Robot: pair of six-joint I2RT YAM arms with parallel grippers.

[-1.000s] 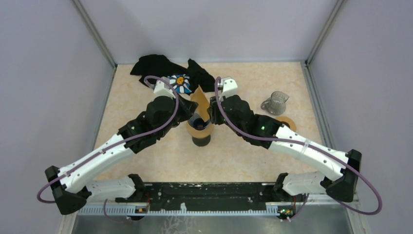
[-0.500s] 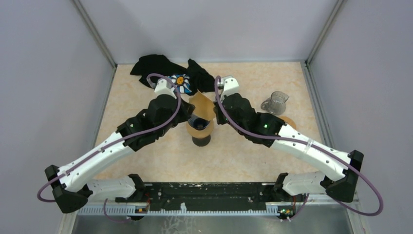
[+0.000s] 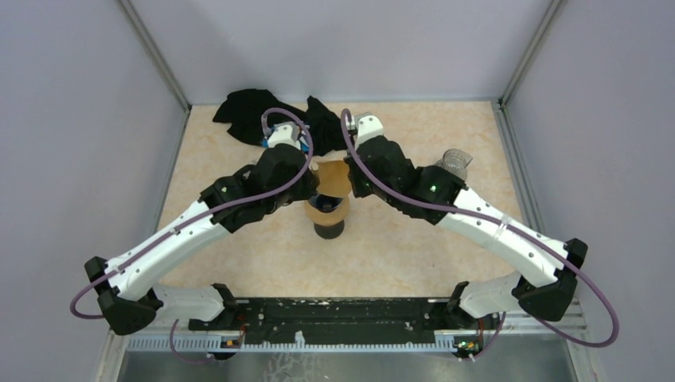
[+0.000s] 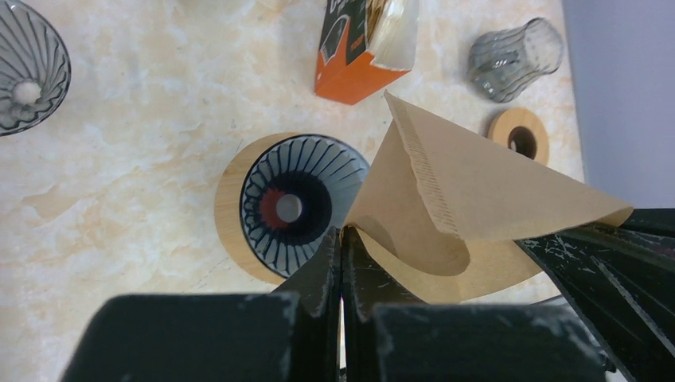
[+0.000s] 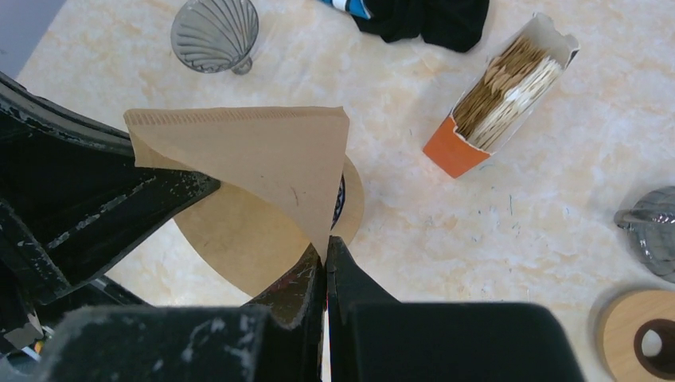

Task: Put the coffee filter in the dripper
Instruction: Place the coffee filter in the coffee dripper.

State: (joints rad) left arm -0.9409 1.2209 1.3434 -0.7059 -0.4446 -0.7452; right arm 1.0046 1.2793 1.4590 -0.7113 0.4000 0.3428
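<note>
Pinching filter (image 4: 470, 191) at two edges: my left gripper (image 4: 341, 237) clamped on one, right gripper (image 5: 326, 253) on other. Filter hangs over dripper (image 4: 296, 208), offset toward far side; descent needs slight pull back, I judge.

my top camera looks steeply down from above and behind the rig, taking in the whole table (image 3: 398, 255). both wrist cameras ride close, facing down from opposite sides, and share the coffee filter (image 4: 477, 199), dripper (image 4: 290, 207) and orange box (image 4: 362, 48).
</note>
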